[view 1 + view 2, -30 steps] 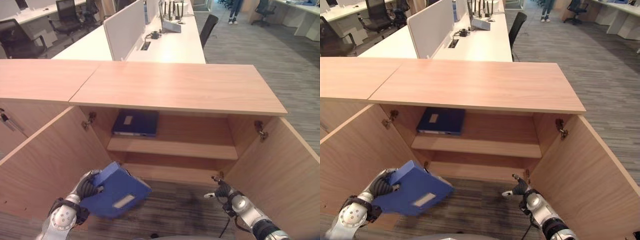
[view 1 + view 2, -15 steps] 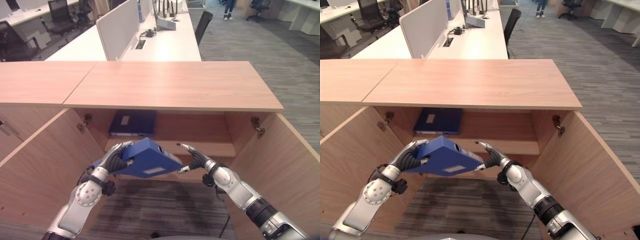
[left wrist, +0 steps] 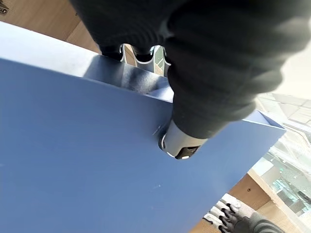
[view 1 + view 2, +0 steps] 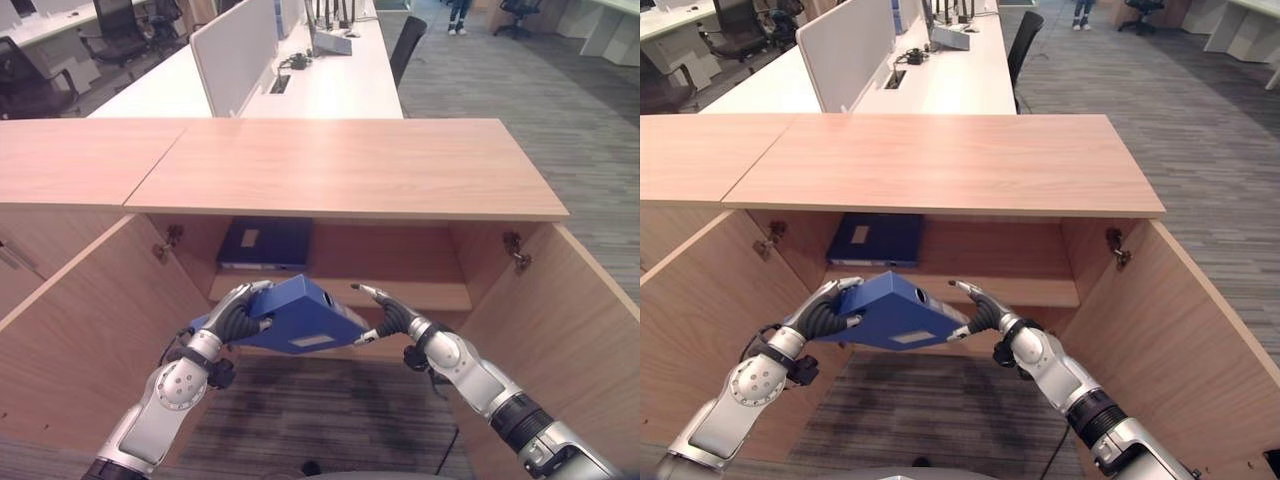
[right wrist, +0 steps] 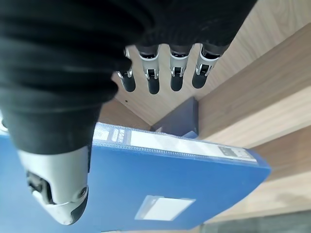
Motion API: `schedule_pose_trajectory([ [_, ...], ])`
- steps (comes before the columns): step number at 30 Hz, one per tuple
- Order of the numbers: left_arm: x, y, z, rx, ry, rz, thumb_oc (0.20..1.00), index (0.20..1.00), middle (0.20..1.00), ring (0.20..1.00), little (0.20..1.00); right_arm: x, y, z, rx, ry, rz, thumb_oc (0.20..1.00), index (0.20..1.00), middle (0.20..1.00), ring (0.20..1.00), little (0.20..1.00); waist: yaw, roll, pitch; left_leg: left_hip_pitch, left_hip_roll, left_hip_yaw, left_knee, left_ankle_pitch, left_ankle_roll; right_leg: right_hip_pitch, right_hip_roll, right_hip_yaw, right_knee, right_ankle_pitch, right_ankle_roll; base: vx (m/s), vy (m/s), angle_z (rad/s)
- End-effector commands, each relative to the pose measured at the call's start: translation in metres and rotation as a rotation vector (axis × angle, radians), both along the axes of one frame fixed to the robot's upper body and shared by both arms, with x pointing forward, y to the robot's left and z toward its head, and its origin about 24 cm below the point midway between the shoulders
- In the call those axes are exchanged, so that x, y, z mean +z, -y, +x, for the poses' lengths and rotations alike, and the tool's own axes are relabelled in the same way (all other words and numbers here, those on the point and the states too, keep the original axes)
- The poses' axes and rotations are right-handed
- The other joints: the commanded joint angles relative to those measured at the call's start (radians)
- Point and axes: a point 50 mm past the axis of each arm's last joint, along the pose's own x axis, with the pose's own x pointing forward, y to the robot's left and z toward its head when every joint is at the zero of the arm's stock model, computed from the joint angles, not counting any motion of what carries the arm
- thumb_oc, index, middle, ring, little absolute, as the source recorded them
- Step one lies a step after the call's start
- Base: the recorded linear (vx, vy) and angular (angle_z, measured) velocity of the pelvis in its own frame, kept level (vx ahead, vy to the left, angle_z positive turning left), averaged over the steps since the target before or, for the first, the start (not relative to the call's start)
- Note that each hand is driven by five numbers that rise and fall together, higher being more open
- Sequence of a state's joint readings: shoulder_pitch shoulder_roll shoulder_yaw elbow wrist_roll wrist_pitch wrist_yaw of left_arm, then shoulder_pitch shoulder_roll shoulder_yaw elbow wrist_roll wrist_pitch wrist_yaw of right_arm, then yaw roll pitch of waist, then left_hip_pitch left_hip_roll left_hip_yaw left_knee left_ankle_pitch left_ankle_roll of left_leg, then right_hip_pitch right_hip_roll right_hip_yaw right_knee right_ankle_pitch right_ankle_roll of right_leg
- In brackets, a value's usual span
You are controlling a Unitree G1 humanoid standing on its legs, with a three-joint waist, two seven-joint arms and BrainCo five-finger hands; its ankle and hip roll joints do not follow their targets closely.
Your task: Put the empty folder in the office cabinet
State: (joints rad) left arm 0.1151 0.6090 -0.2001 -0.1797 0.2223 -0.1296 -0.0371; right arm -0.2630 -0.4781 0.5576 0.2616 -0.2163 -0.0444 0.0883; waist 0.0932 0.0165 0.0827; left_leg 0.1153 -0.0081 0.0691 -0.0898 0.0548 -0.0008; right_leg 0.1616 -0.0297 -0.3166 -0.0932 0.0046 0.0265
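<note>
A blue folder (image 4: 300, 318) with a pale label hangs level in front of the open cabinet's shelf (image 4: 425, 296). My left hand (image 4: 232, 318) is shut on its left end, fingers curled over the edge and the thumb (image 3: 182, 143) pressed on its face. At the folder's right end is my right hand (image 4: 395, 320), open, its straight fingers (image 5: 153, 80) reaching over the folder (image 5: 160, 184) and its thumb beneath. A second, darker folder (image 4: 265, 243) lies flat on the left of the shelf.
The cabinet's wooden top (image 4: 350, 165) juts out above the opening. Its left door (image 4: 90, 320) and right door (image 4: 575, 330) stand swung open on either side of my arms. Desks and office chairs stand behind the cabinet.
The left hand has lifted the blue folder from in front of the left door toward the shelf and turned it level. The right hand has come up from the lower right to its right end.
</note>
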Motion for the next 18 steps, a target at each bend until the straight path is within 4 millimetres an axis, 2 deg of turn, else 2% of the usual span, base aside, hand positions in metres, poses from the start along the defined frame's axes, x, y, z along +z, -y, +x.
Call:
schedule_pose_trajectory([
  [1, 0.063, 0.017, 0.009, -0.129, 0.317, -0.05, 0.2, 0.2, 0.2, 0.2, 0.2, 0.042, -0.035, 0.008, 0.154, 0.153, 0.114, 1.0, 1.0, 1.0, 1.0, 1.0, -0.004, -0.053, -0.035, 0.015, -0.015, -0.006, 0.003, -0.108, -0.002, 0.008, -0.048, -0.01, 0.006, 0.0, 0.071, 0.0, 0.0, 0.0],
  [12, 0.106, 0.042, -0.001, -0.255, 0.541, -0.127, 0.2, 0.2, 0.2, 0.2, 0.2, 0.039, -0.056, 0.006, 0.218, 0.161, 0.118, 1.0, 1.0, 1.0, 1.0, 1.0, -0.006, -0.06, -0.041, 0.017, -0.013, -0.003, 0.003, -0.112, -0.002, 0.011, -0.048, -0.008, 0.006, -0.002, 0.073, 0.0, 0.0, 0.0],
  [18, 0.115, 0.057, -0.004, -0.343, 0.571, -0.169, 0.2, 0.2, 0.2, 0.2, 0.2, 0.035, -0.068, 0.006, 0.255, 0.161, 0.093, 1.0, 1.0, 1.0, 1.0, 1.0, -0.005, -0.061, -0.042, 0.019, -0.014, -0.005, 0.003, -0.113, -0.002, 0.012, -0.047, -0.008, 0.006, -0.003, 0.073, 0.0, 0.0, 0.0],
])
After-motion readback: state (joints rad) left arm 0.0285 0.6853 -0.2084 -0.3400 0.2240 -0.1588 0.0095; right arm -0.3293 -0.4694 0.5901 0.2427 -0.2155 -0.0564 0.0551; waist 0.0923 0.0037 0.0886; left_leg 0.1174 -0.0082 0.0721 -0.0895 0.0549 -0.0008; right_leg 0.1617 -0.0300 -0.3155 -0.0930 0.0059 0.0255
